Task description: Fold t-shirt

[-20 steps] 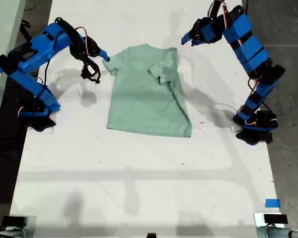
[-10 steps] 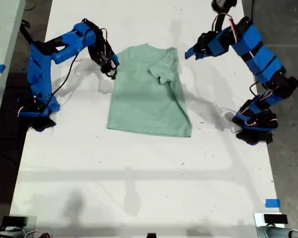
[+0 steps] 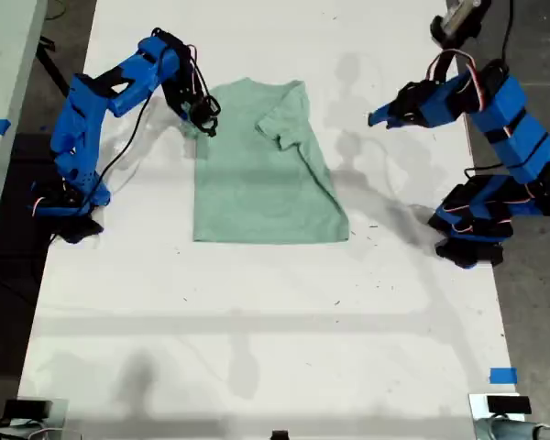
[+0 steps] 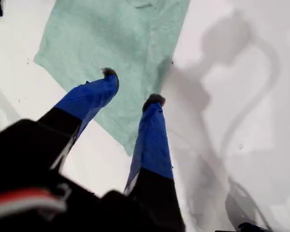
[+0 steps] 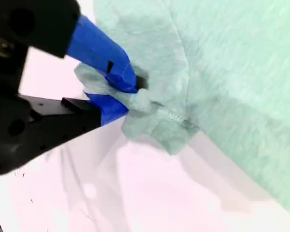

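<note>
In the exterior view, the t-shirt lies flat on the white tabletop, towards its far edge and roughly midway between the two arms. The sleeve on the exterior view's right is folded in over the chest. My second gripper is at the shirt's other sleeve, on the exterior view's left, touching the cloth. My first gripper hangs above bare tabletop off the shirt's side on the exterior view's right, apart from the cloth.

In the first wrist view, my first gripper has its jaws spread with nothing between them; the t-shirt lies below and beyond the tips.

In the second wrist view, my second gripper is clamped on a bunched sleeve edge of the t-shirt, the hem lifted just off the tabletop.
</note>
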Tool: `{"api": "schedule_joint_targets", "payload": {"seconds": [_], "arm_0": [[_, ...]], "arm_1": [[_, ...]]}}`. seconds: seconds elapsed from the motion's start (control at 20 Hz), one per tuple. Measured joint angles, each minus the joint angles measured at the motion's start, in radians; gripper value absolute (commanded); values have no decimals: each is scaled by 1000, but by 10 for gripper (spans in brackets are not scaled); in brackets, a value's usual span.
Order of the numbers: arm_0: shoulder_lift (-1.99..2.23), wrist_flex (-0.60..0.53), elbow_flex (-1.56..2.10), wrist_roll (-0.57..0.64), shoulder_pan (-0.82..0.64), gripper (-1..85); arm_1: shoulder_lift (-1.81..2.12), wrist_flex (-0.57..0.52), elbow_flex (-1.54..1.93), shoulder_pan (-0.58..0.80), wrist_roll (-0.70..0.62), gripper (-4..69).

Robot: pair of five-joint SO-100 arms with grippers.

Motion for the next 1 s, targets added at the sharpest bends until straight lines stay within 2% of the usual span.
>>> {"api": "schedule_joint_targets", "payload": {"seconds": [0.25, 0.35, 0.65, 0.7, 0.75, 0.8, 1.0], "arm_0": [[201, 43, 17, -14, 6, 0], [302, 32, 17, -11, 54, 0], [295, -215, 6, -18, 290, 3], [253, -256, 6, -17, 311, 27], [219, -291, 6, -9, 324, 170], [192, -324, 6, 6, 327, 258], [149, -400, 6, 77, 348, 323]], "arm_1": [[95, 0, 69, 2, 3, 135], [124, 0, 98, 2, 9, 132], [190, 2, 141, 2, 34, 125], [207, 9, 153, 2, 40, 125], [224, 15, 167, 2, 48, 125], [241, 20, 183, 2, 54, 126], [301, 21, 242, -11, 84, 185]]}}
